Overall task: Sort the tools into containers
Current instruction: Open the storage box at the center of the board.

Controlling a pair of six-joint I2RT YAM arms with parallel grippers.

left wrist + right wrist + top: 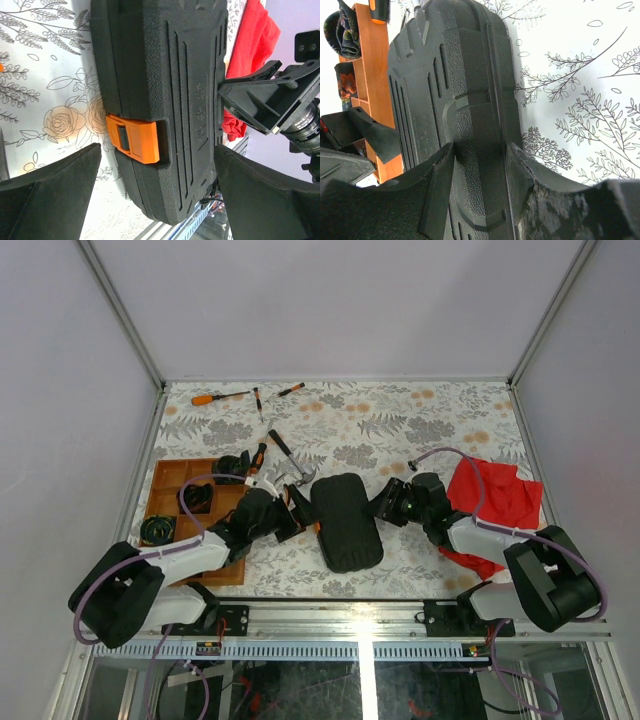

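A table [430, 420] covered in a pale flowered cloth is filling the floor of a white-walled booth. The black case [345, 522] is lying closed near the front edge, between the two arms. A wooden tray [165, 475] is sitting near it on the left and a red cloth [495, 495] is lying to the right.

The right gripper [481, 150] is reaching in from the right. Its fingers are pinching the raised, pebbled grip section on the case's edge. This is probably to pin the case down so it is not sliding while the other arm is working on it.

The left gripper [296, 516] is facing the opposite side of the case with its fingers spread wide, holding nothing. The orange latch [135, 138] is sitting straight ahead of it. That suggests it is lining up to flip the latch, since nothing can go into the case until it is open.

The case itself is looking rounded and ribbed, with long grooves along the lid, and the latch is lying flat against it.

The tools are waiting outside. A hammer [290, 462] is lying just beyond the case. An orange screwdriver [215, 397] and two small drivers are resting along the far edge, well apart from both containers. Dark items are sitting in some tray compartments, but I cannot tell what they are.
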